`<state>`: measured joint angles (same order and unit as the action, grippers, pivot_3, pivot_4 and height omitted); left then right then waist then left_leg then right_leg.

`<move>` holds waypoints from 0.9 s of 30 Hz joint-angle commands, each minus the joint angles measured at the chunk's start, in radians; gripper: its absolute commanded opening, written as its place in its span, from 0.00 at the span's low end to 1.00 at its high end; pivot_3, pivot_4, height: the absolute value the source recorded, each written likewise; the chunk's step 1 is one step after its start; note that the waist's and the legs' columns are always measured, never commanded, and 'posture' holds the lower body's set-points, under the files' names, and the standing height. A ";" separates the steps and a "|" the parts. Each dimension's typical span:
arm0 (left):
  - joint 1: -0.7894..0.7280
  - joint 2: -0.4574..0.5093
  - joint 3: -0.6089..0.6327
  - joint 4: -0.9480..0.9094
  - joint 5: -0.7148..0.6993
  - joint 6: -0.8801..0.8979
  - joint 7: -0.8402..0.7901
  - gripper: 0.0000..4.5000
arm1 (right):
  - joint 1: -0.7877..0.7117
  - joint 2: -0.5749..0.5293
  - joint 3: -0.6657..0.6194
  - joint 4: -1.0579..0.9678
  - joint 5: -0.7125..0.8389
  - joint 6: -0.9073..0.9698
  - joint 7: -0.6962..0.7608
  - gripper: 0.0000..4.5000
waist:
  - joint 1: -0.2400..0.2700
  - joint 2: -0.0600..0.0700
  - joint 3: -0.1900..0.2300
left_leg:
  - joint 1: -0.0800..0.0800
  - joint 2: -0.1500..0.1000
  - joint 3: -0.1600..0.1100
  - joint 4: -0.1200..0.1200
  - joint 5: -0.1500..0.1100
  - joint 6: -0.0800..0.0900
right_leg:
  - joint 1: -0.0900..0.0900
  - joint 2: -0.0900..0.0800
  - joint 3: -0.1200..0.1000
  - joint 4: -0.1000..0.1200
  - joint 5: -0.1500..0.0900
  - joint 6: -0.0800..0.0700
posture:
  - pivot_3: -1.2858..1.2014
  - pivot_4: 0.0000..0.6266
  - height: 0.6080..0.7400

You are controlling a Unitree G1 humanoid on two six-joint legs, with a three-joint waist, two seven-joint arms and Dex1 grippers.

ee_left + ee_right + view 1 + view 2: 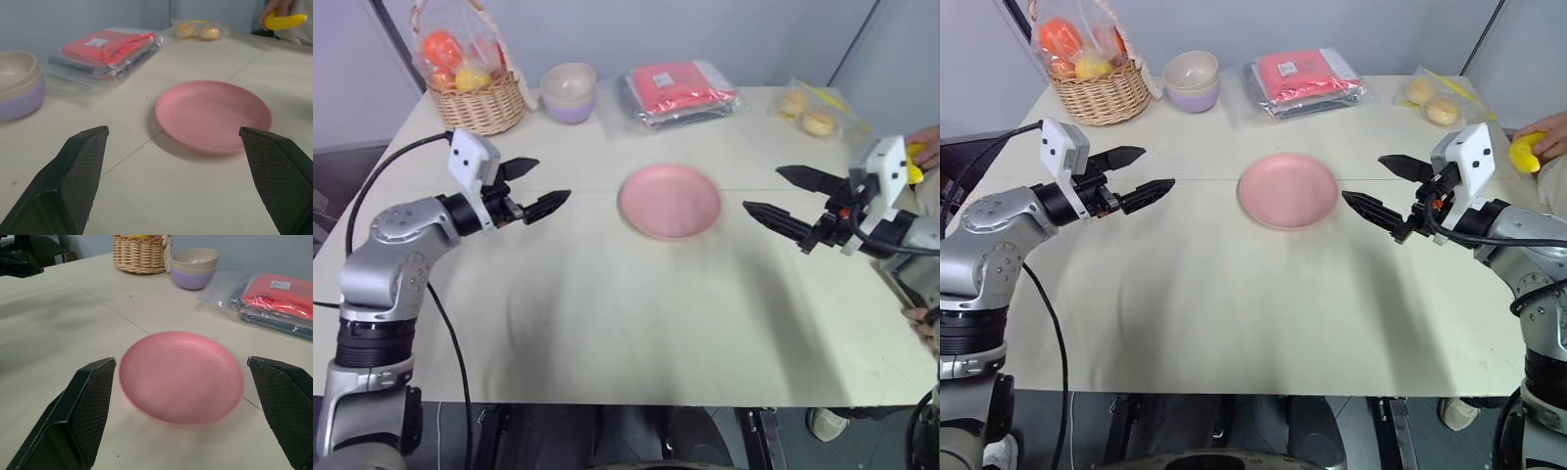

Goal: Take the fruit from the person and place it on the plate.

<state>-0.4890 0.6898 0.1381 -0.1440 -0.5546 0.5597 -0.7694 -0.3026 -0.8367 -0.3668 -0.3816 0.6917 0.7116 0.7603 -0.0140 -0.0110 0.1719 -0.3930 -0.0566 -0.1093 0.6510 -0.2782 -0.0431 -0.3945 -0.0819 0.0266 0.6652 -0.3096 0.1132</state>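
Mid-table, empty plate (1288,191); flanking it, left gripper (1133,172) and right gripper (1389,189), both spread, grasping nothing; far right, hand (1547,136) gripping banana (1525,152).

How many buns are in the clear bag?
2 buns, side by side in the clear bag at the table's far right corner: one nearer the red packet, one nearer the person's hand.

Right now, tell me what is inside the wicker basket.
The wicker basket holds round orange fruits and a yellow one under clear plastic wrap. Whatever sits lower in the basket is hidden by its woven wall.
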 commanded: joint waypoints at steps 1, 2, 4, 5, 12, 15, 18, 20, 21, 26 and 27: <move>0.000 0.007 0.020 -0.053 -0.013 0.002 -0.008 1.00 | -0.027 -0.003 -0.020 -0.010 0.024 -0.005 -0.007 0.98 | 0.000 0.000 0.000 | 0.000 0.000 0.000 0.000 0.000 0.000 | 0.000 0.000 0.000 0.000 0.000 0.000 | 0.52 0.24 1.00; 0.001 0.010 0.017 -0.057 -0.010 0.006 -0.010 1.00 | -0.029 -0.002 -0.016 -0.010 0.024 -0.003 -0.009 0.98 | 0.000 0.000 0.000 | 0.000 0.000 0.000 0.000 0.000 0.000 | 0.000 0.000 0.000 0.000 0.000 0.000 | 0.52 0.24 1.00; -0.004 -0.004 0.028 -0.054 -0.010 0.004 0.010 1.00 | -0.026 0.002 -0.005 -0.012 0.017 -0.009 -0.007 0.98 | 0.001 0.000 0.000 | 0.000 0.000 0.000 0.000 0.000 0.000 | 0.000 0.000 0.000 0.000 0.000 0.000 | 0.52 0.24 1.00; -0.011 -0.012 0.038 -0.050 -0.017 0.003 0.018 1.00 | -0.027 0.005 0.000 -0.011 0.016 -0.011 -0.008 0.98 | 0.001 0.000 0.000 | 0.000 0.000 0.000 0.000 0.000 0.000 | 0.000 0.000 0.000 0.000 0.000 0.000 | 0.52 0.24 1.00; -0.034 -0.024 0.032 -0.043 -0.017 -0.007 0.025 1.00 | -0.024 0.009 0.011 -0.010 0.012 -0.011 -0.015 0.98 | 0.001 0.000 0.000 | 0.000 0.000 0.000 0.000 0.000 0.000 | 0.000 0.000 0.000 0.000 0.000 0.000 | 0.52 0.24 1.00; -0.049 -0.031 0.021 -0.037 -0.021 0.000 0.021 1.00 | -0.018 0.012 0.007 -0.031 0.026 0.002 -0.023 0.98 | 0.000 0.000 0.000 | 0.000 0.000 0.000 0.000 0.000 0.000 | 0.000 0.000 0.000 0.000 0.000 0.000 | 0.52 0.24 1.00; -0.053 -0.037 0.015 -0.036 -0.020 -0.002 0.016 1.00 | -0.015 0.010 0.005 -0.032 0.024 0.001 -0.026 0.98 | 0.001 0.000 0.000 | 0.000 0.000 0.000 0.000 0.000 0.000 | 0.000 0.000 0.000 0.000 0.000 0.000 | 0.52 0.24 1.00; -0.054 -0.041 0.010 -0.034 -0.015 -0.003 0.012 1.00 | -0.011 0.007 0.001 -0.032 0.023 -0.002 -0.025 0.98 | 0.001 0.000 0.000 | 0.000 0.000 0.000 0.000 0.000 0.000 | 0.000 0.000 0.000 0.000 0.000 0.000 | 0.52 0.24 1.00; -0.054 -0.043 0.007 -0.034 -0.014 -0.004 0.011 1.00 | -0.008 0.004 -0.001 -0.033 0.021 -0.002 -0.026 0.98 | 0.001 0.000 0.000 | 0.000 0.000 0.000 0.000 0.000 0.000 | 0.000 0.000 0.000 0.000 0.000 0.000 | 0.52 0.24 1.00; -0.060 -0.052 -0.006 -0.027 -0.007 -0.010 0.005 1.00 | -0.003 -0.001 -0.008 -0.043 0.027 0.001 -0.032 0.98 | 0.001 0.000 0.000 | 0.000 0.000 0.000 0.000 0.000 0.000 | 0.000 0.000 0.000 0.000 0.000 0.000 | 0.52 0.24 1.00; -0.062 -0.054 -0.007 -0.024 -0.005 -0.012 0.004 1.00 | -0.002 -0.001 -0.008 -0.043 0.025 -0.002 -0.034 0.98 | 0.001 0.000 0.000 | 0.000 0.000 0.000 0.000 0.000 0.000 | 0.000 0.000 0.000 0.000 0.000 0.000 | 0.52 0.24 1.00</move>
<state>-0.5255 0.6306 0.1301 -0.1580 -0.5662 0.5693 -0.7615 -0.2988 -0.8257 -0.3374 -0.3904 0.7016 0.7171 0.7307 -0.0132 -0.0112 0.1720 -0.3930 -0.0564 -0.1093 0.6510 -0.2782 -0.0432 -0.3945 -0.0817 0.0266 0.6651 -0.3096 0.1132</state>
